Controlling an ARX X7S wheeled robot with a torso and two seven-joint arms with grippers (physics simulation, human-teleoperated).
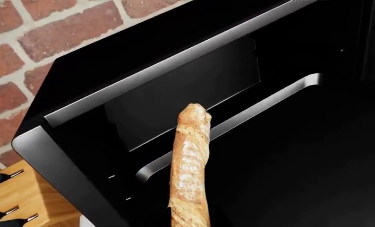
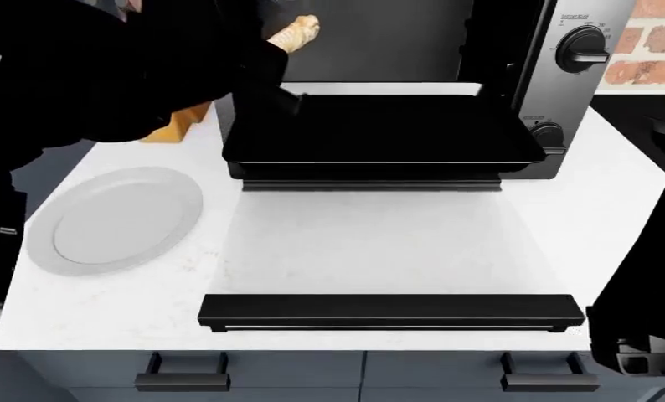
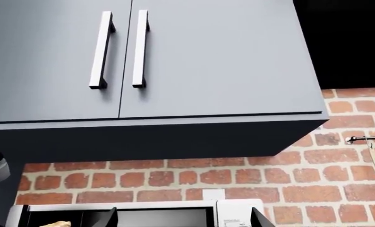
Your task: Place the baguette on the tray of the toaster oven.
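Head view has the left arm (image 2: 142, 75) reaching over the tray (image 2: 383, 134), its unseen fingers presumably holding the baguette (image 2: 293, 33); only the right wrist view shows wall cabinets (image 3: 149, 61).

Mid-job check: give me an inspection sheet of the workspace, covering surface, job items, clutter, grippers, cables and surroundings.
Surface: white counter, with dark drawers below its front edge.
Baguette: baguette held up at the left end of the tray, tip toward the oven opening; not yet lying on the tray.
Tray: black tray pulled out of the oven, nothing on it.
Toaster oven: toaster oven open, its knobs on the right panel.
Clutter: grey plate, wooden knife block.
Grippers: left fingers hidden behind the baguette; right at the head view's right edge.
Cables: nothing seen.
Surroundings: brick wall, grey wall cabinets.
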